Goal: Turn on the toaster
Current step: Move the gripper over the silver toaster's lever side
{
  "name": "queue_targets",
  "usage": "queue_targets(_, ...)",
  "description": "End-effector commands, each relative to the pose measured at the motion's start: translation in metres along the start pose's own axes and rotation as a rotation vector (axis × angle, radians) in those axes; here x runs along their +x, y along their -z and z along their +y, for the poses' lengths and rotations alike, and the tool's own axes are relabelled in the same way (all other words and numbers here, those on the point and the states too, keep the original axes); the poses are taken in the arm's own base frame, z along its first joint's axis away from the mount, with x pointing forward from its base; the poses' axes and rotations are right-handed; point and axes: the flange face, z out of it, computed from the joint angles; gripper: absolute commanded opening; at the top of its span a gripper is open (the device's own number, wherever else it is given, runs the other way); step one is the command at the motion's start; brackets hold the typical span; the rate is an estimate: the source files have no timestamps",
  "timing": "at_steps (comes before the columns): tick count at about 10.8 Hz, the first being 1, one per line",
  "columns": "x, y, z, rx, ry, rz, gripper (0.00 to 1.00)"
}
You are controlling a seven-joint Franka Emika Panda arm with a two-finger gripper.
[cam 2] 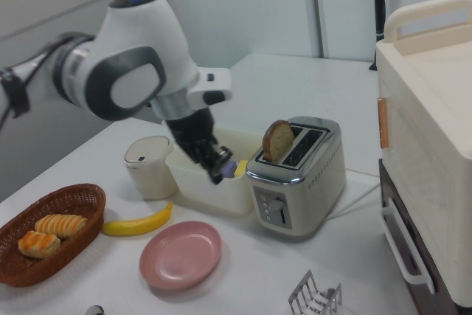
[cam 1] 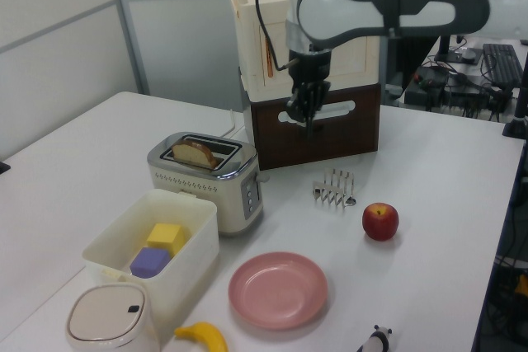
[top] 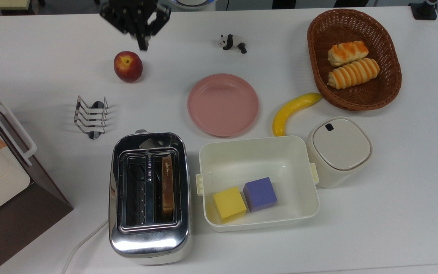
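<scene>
While I watched from my station, the gripper (top: 142,45) hung in the air over the far part of the desk (top: 44,57), near the top view's upper edge and just above the apple (top: 128,67) as the top view showed it. In the left view the gripper (cam 1: 308,124) pointed down in front of the brown-and-cream box appliance (cam 1: 330,117). I could not tell how far apart it stood, since its fingers lined up with one another in each view; I saw nothing held in it.

The toaster (top: 149,196) stood on the desk toward the top view's lower left, well apart from the gripper. A slice of toast (top: 167,184) sat in the slot nearer the cream tub (top: 257,150), and in the right view the toast (cam 2: 278,140) stood up out of the toaster (cam 2: 297,176). A white cord (top: 83,243) ran off from its base toward the top view's lower left corner.

Between the toaster and the apple stood the wire toast rack (top: 91,115). The cream tub was just beside the toaster on the top view's right and held a yellow cube (top: 229,204) and a purple cube (top: 260,194), touching each other. A pink plate (top: 222,104), a banana (top: 293,111), a lidded cream canister (top: 338,150), a wicker basket (top: 318,57) with two bread rolls (top: 352,64) and a small panda figure (top: 233,42) also lay on the desk.
</scene>
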Motion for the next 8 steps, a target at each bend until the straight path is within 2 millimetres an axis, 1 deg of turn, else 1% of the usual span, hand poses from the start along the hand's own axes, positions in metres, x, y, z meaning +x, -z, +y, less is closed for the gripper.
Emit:
queue_targets(1, 0.046, -0.03, 0.011, -0.01, 0.007, 0.117, 0.0)
queue_targets(3, 0.06, -0.058, 0.015, -0.031, 0.007, 0.137, 0.0)
queue_targets(5, 0.068, -0.091, 0.019, -0.049, 0.053, 0.106, 0.0)
queue_targets(7, 0.072, -0.112, 0.02, -0.058, 0.069, 0.093, 0.0)
queue_targets(8, 0.076, -0.125, 0.017, -0.061, 0.074, 0.095, 0.0)
